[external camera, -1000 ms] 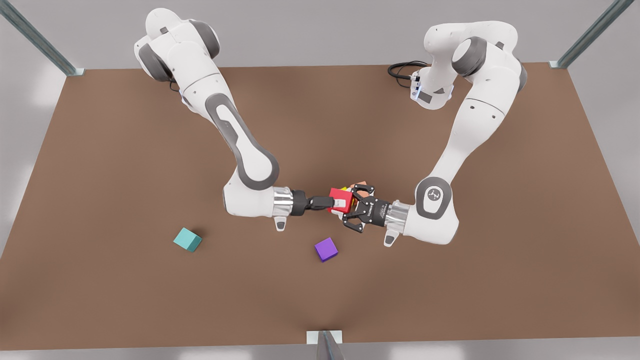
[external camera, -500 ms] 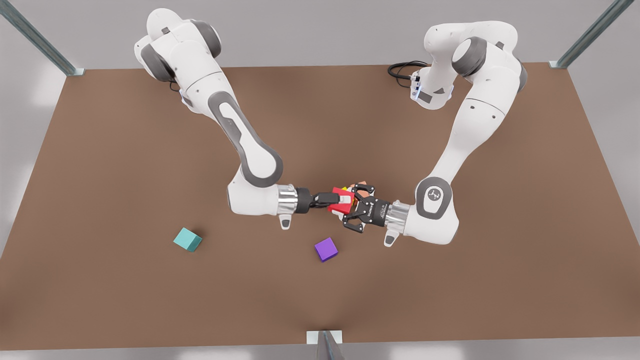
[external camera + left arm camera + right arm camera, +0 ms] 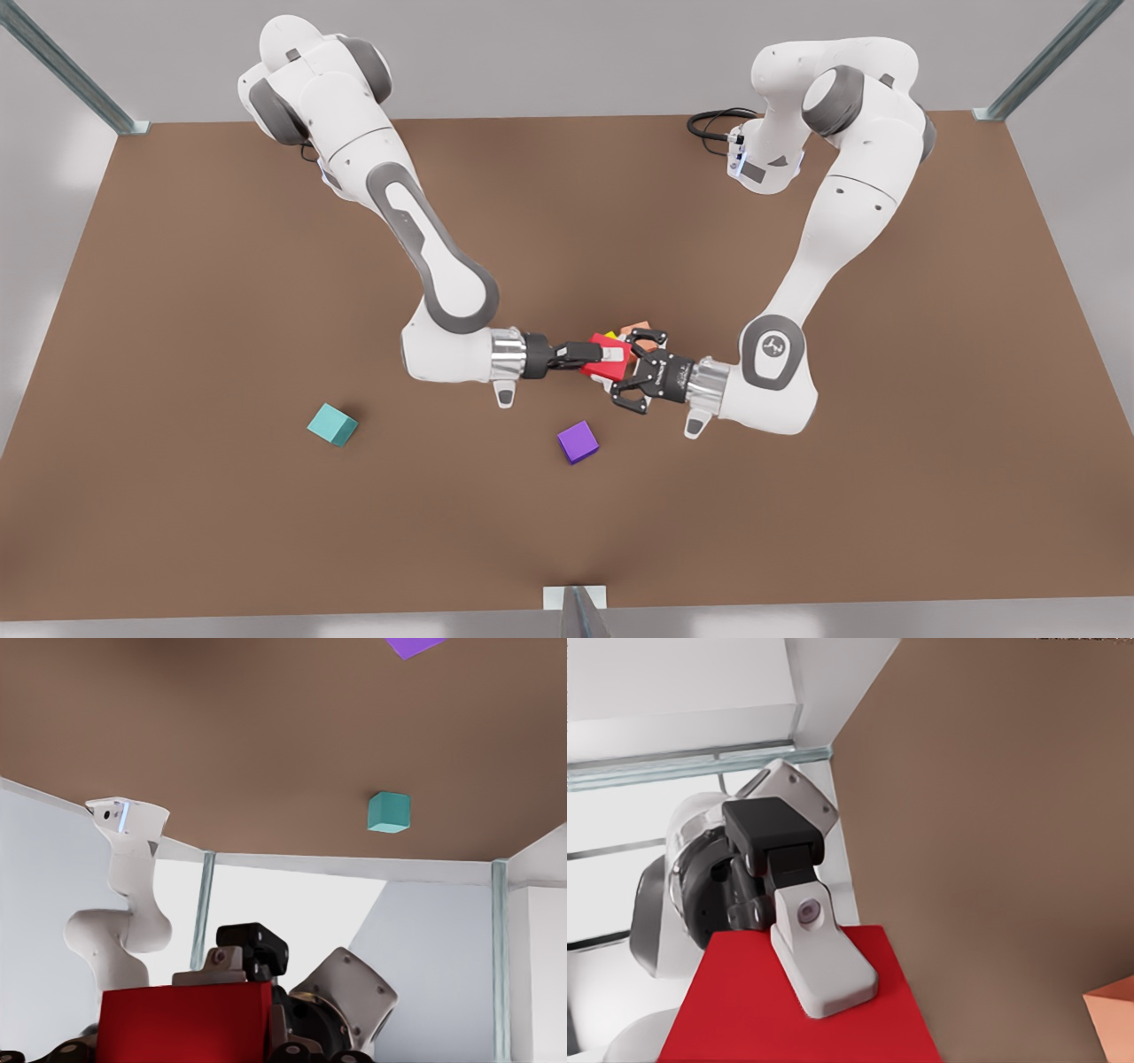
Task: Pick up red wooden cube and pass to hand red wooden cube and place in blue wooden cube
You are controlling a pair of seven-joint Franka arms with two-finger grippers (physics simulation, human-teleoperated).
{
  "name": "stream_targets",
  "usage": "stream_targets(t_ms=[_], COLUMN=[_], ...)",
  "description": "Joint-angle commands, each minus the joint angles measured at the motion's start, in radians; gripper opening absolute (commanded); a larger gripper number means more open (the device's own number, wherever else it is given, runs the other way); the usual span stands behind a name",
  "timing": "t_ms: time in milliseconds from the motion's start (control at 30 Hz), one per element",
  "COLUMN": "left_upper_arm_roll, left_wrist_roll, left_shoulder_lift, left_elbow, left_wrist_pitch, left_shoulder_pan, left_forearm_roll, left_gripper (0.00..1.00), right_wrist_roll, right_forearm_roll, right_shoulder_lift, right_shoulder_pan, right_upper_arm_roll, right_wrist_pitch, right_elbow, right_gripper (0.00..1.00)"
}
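Since the earlier frame, the left gripper (image 3: 640,372), a wide black claw with an open frame on the arm at the front view's right, has drawn back a little toward that side. Before that, the other arm came in closer to the cube. The small bright red wooden cube (image 3: 611,342) has stayed at the same place, held up above the brown desk (image 3: 221,310), near the middle between the two arms.

The right gripper (image 3: 609,357), slim and black with pale fingertips, reaches in from the front view's left and is closed on the red wooden cube. In the right wrist view one pale fingertip (image 3: 819,966) lies flat against a face of the cube (image 3: 744,1001).

The left gripper has its fingers spread wide and still on the red cube, one on each side. Its tips reach along the cube's sides and lie against them. In the left wrist view the cube (image 3: 182,1023) is close in front, and the right gripper (image 3: 252,948) is behind it.

A small teal wooden cube (image 3: 332,424) rests on the desk, well apart toward the front view's left. A purple cube (image 3: 578,441) lies on the desk nearer the camera than the grippers. A salmon-orange cube (image 3: 636,330) shows partly behind the left gripper.
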Motion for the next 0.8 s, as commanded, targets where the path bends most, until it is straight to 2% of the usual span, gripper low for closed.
stream_targets(t_ms=[0,67,100,133,200,300,600,733,767], left_upper_arm_roll=[-0.001,-0.001,-0.001,-0.001,-0.001,-0.001,-0.001,0.001,0.002], left_wrist_roll=[0.006,0.005,0.006,0.008,0.01,0.01,0.011,0.013,0.014], left_shoulder_lift=[-0.001,-0.001,-0.001,-0.001,-0.001,-0.001,-0.001,-0.001,-0.001], left_elbow=[0.0,0.0,0.0,0.0,0.0,0.0,0.0,0.0,0.018], left_wrist_pitch=[-0.004,-0.004,-0.004,-0.004,-0.004,-0.004,-0.073,-0.22,-0.274], left_shoulder_pan=[0.0,0.0,0.0,0.0,0.0,0.0,0.042,0.158,0.198], left_forearm_roll=[-0.002,-0.002,-0.002,-0.002,-0.002,-0.002,0.01,0.108,0.189], left_gripper=[0.64,0.65,0.77,0.83,0.93,1.0,1.0,1.0,1.0], right_wrist_roll=[0.021,0.021,0.02,0.013,0.012,0.013,0.012,0.012,0.013], right_forearm_roll=[-0.018,-0.018,-0.018,-0.018,-0.018,-0.018,-0.029,-0.075,-0.113], right_shoulder_lift=[-0.002,-0.002,-0.002,-0.002,-0.002,-0.002,-0.009,-0.023,-0.026], right_shoulder_pan=[-0.003,-0.003,-0.003,-0.003,-0.004,-0.004,-0.029,-0.106,-0.135], right_upper_arm_roll=[0.0,0.0,0.0,0.0,0.0,0.0,-0.002,-0.005,-0.006], right_wrist_pitch=[-0.014,-0.014,-0.016,-0.016,-0.016,-0.016,-0.037,-0.141,-0.186], right_elbow=[0.001,0.0,-0.002,-0.002,-0.003,0.0,-0.01,-0.011,-0.011], right_gripper=[0.49,0.48,0.48,0.48,0.48,0.48,0.47,0.47,0.46])
